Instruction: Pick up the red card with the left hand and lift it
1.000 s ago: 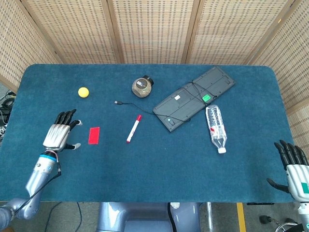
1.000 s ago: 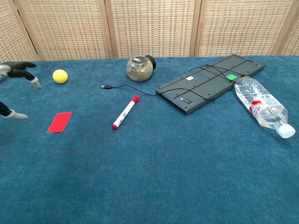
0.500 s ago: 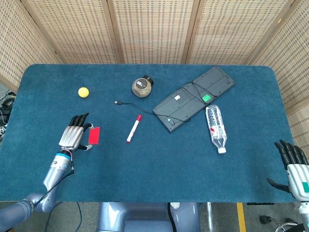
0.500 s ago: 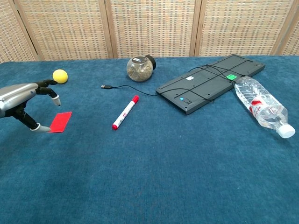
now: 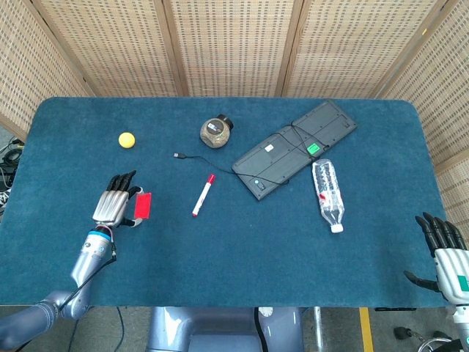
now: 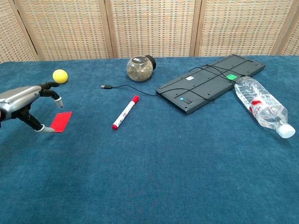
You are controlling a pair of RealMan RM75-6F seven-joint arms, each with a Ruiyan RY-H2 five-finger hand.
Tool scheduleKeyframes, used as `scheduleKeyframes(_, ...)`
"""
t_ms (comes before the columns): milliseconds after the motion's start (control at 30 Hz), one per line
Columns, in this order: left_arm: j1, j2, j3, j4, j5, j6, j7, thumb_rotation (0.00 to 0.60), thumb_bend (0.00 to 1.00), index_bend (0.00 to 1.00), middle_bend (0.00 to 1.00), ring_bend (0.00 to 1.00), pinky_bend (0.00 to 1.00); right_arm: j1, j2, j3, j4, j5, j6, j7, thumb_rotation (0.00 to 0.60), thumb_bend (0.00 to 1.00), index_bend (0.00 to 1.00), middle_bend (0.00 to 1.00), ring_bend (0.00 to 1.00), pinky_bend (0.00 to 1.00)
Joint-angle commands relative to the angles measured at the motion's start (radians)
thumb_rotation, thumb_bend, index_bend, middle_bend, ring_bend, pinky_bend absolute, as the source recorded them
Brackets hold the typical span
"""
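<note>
The red card (image 5: 142, 206) (image 6: 61, 121) lies flat on the blue table, left of centre. My left hand (image 5: 115, 207) (image 6: 27, 102) hovers over the card's left edge with fingers spread above it and the thumb tip down by the card's near left corner. It holds nothing. My right hand (image 5: 447, 249) is at the table's front right corner, fingers apart and empty; the chest view does not show it.
A yellow ball (image 5: 127, 139) lies behind the left hand. A red-capped marker (image 5: 203, 194), a cable end (image 5: 178, 155), a jar (image 5: 215, 131), a black keyboard (image 5: 294, 147) and a lying water bottle (image 5: 327, 193) are spread to the right.
My left hand has moved right from beside the card to over its left edge, settling slightly closer in the last half second. The card and the right hand have not moved.
</note>
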Motion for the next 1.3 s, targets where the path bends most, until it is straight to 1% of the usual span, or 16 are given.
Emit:
scheduleKeyframes(33, -0.006, -0.025, 0.005, 0.036, -0.002, -0.010, -0.009, 0.600, 0.15, 0.36, 0.00, 0.00, 0.00, 0.000, 0.000, -0.001, 0.000, 0.000, 0.001, 0.001, 0.600, 0.00, 0.00, 0.00, 0.00, 0.00)
scheduleKeyframes(200, -0.008, -0.044, 0.017, 0.064, 0.010, -0.014, -0.041, 0.600, 0.15, 0.36, 0.00, 0.00, 0.00, 0.000, 0.001, -0.001, 0.000, 0.000, 0.001, 0.002, 0.600, 0.00, 0.00, 0.00, 0.00, 0.00)
scheduleKeyframes(300, -0.011, -0.053, 0.014, 0.083, 0.008, -0.012, -0.039, 0.600, 0.15, 0.36, 0.00, 0.00, 0.00, 0.000, 0.002, -0.001, 0.001, 0.001, 0.000, 0.008, 0.600, 0.00, 0.00, 0.00, 0.00, 0.00)
scheduleKeyframes(633, -0.044, -0.074, -0.015, 0.144, -0.013, -0.037, -0.033, 0.600, 0.15, 0.36, 0.00, 0.00, 0.00, 0.002, 0.004, -0.001, 0.004, 0.003, -0.002, 0.016, 0.600, 0.00, 0.00, 0.00, 0.00, 0.00)
scheduleKeyframes(767, -0.055, -0.071, -0.031, 0.140, -0.012, -0.023, -0.044, 0.600, 0.16, 0.36, 0.00, 0.00, 0.00, 0.002, 0.003, -0.001, 0.004, 0.005, -0.003, 0.015, 0.600, 0.00, 0.00, 0.00, 0.00, 0.00)
scheduleKeyframes(967, -0.051, -0.037, -0.035, 0.094, 0.001, 0.004, -0.061, 0.600, 0.15, 0.36, 0.00, 0.00, 0.00, 0.002, 0.004, -0.001, 0.004, 0.006, -0.005, 0.018, 0.600, 0.00, 0.00, 0.00, 0.00, 0.00)
scheduleKeyframes(1100, -0.039, 0.020, -0.021, 0.016, 0.008, 0.000, -0.054, 0.600, 0.15, 0.36, 0.00, 0.00, 0.00, 0.002, 0.006, -0.002, 0.003, 0.003, -0.003, 0.021, 0.600, 0.00, 0.00, 0.00, 0.00, 0.00)
scheduleKeyframes(1200, -0.031, 0.074, -0.008, -0.065, -0.006, -0.026, -0.014, 0.600, 0.15, 0.36, 0.00, 0.00, 0.00, 0.001, 0.007, -0.003, 0.002, 0.002, -0.002, 0.023, 0.600, 0.00, 0.00, 0.00, 0.00, 0.00)
scheduleKeyframes(1300, -0.028, 0.107, -0.002, -0.120, -0.028, -0.044, 0.033, 0.600, 0.15, 0.36, 0.00, 0.00, 0.00, 0.001, 0.008, -0.004, 0.000, -0.001, 0.000, 0.022, 0.600, 0.00, 0.00, 0.00, 0.00, 0.00)
